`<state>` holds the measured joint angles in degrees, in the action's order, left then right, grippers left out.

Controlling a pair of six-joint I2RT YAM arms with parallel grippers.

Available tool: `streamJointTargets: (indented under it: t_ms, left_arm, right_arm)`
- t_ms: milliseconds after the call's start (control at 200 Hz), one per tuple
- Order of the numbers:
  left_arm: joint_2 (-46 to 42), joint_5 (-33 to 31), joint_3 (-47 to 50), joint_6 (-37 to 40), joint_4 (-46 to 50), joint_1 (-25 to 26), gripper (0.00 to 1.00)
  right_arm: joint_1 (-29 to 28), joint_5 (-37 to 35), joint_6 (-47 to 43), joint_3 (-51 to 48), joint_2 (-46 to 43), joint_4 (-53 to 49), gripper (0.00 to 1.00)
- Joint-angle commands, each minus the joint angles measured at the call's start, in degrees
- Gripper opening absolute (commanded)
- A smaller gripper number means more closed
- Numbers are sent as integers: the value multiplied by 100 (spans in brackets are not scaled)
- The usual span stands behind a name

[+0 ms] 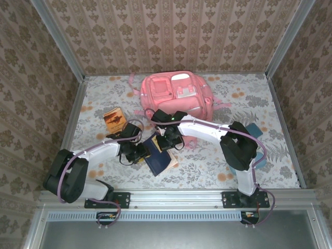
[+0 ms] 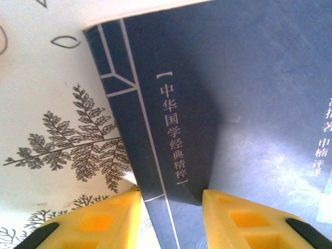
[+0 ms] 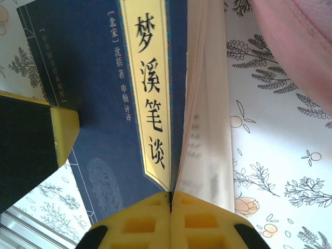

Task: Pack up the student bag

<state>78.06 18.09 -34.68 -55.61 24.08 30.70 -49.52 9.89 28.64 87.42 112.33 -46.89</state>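
The bag [image 1: 176,96] lies flat on the counter [image 1: 207,166]. It is on the far side of both end effectors and nearest to the right one. In the right wrist view, its pink fabric shows just beyond the fingers and to their right.

The right end effector [image 3: 170,197] is closed. Its two yellow fingers meet on the open side edge of the front cover of a dark blue book [image 3: 93,104]. The cover is lifted a little from the pages, which fan out just beyond the fingers, to the right of the cover. The gold title strip of the cover runs away from the fingertips.

The left end effector [image 2: 171,212] is at the other side of the same book, at the spine. Its fingers [image 2: 109,220] stand apart and the printed spine passes between them. It cannot be told whether they press on it or only stand beside it.

In the top view the two end effectors are near each other, with the book under and between them, near the middle of the counter.

A brown book [image 1: 115,119] lies beyond the left end effector, a little to its left and apart from it. A teal case [image 1: 254,127] lies well to the right of the right end effector, partly behind that arm.
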Motion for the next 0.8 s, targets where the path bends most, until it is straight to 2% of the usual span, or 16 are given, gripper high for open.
streamJointTargets:
  t_ms: [0, 110, 180, 315, 415, 595, 795]
  left_arm:
    - [-128, -179, -143, 201, 294, -97, 39]
    - [-574, -13, -198, 386, 411, -414, 49]
    - [-897, 184, -196, 532, 464, -899, 58]
    - [-1375, 597, -240, 784, 509, -1485, 83]
    - [-1609, 1094, -262, 824, 233, -1768, 95]
    - [-1867, 1241, -694, 927, 323, -2061, 100]
    - [-2032, 1337, -1259, 945, 223, -2166, 100]
  right_arm:
    - [-24, 163, 26, 42, -345, 43, 2]
    - [80, 469, -25, -107, -605, 355, 0]
    - [195, 809, -43, -217, -789, 614, 0]
    - [492, 1543, 22, -307, -1080, 1008, 0]
    - [714, 2030, 136, -328, -1309, 1286, 0]
    - [1069, 2611, 294, -179, -1753, 1578, 0]
    - [1478, 2571, 367, -113, -2279, 1778, 0]
